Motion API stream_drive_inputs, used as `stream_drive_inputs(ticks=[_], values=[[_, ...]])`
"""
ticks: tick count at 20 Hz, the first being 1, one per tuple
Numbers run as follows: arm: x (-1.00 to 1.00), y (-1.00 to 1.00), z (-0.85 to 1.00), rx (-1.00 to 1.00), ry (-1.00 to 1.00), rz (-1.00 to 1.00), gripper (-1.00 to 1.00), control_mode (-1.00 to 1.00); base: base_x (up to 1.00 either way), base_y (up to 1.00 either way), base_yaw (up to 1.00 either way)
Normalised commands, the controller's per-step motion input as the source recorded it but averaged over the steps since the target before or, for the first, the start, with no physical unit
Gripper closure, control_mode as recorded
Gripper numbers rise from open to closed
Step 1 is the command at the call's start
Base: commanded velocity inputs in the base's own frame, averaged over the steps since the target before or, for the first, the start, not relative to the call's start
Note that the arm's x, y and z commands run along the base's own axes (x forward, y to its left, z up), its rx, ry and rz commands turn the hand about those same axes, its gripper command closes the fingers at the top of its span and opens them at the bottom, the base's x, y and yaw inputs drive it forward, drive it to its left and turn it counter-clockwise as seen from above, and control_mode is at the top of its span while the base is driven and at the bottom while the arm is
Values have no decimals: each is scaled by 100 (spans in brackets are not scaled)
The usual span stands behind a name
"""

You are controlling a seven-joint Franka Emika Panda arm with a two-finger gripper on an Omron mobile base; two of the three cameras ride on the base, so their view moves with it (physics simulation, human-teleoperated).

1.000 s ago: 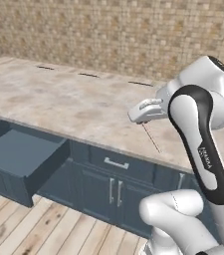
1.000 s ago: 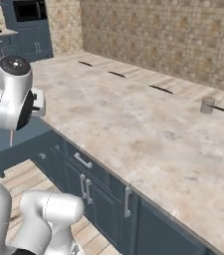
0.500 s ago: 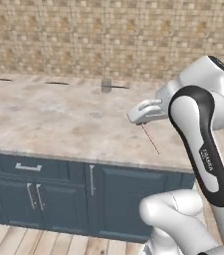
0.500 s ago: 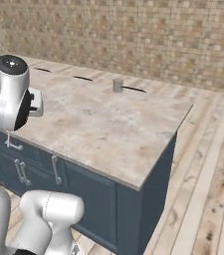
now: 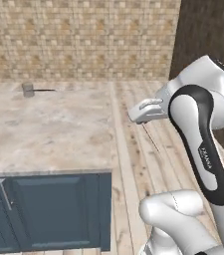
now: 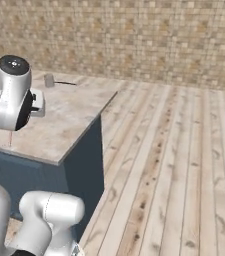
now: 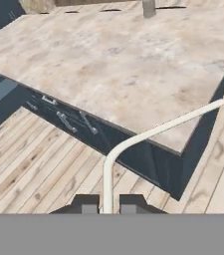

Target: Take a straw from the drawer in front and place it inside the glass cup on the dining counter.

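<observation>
My gripper [image 5: 141, 120] is shut on the straw [image 5: 152, 138], a thin reddish stick that slants down from the fingers, held above the floor just past the right end of the dining counter [image 5: 49, 129]. In the hand view the straw [image 7: 148, 133] looks pale and bent, rising from between the fingertips [image 7: 88, 205]. The glass cup [image 5: 28, 89] stands upright at the counter's far edge, left of the gripper; it also shows as the cup [image 6: 49, 80] and the cup [image 7: 149, 7]. The open navy drawer [image 7: 1, 97] lies far off to the left.
Navy cabinet doors [image 5: 49, 209] with silver handles sit below the slab. Bare wooden plank floor [image 6: 174, 150] stretches right of the counter's end. A stone brick wall [image 6: 134, 35] closes the back, and a dark wall [image 5: 208, 30] stands at the far right.
The base has driven right along the counter, so the whole scene slid left; the counter's end and open floor have come into view. The gripper keeps its hold on the straw.
</observation>
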Motion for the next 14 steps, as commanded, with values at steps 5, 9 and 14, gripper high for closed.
stream_drive_inputs(ticks=[5,9,14], values=[[0,0,0,0,0,0,100,100,13,-100,-7],[0,0,0,0,0,0,100,100,66,-95,0],[0,0,0,0,0,0,100,100,96,-82,0]])
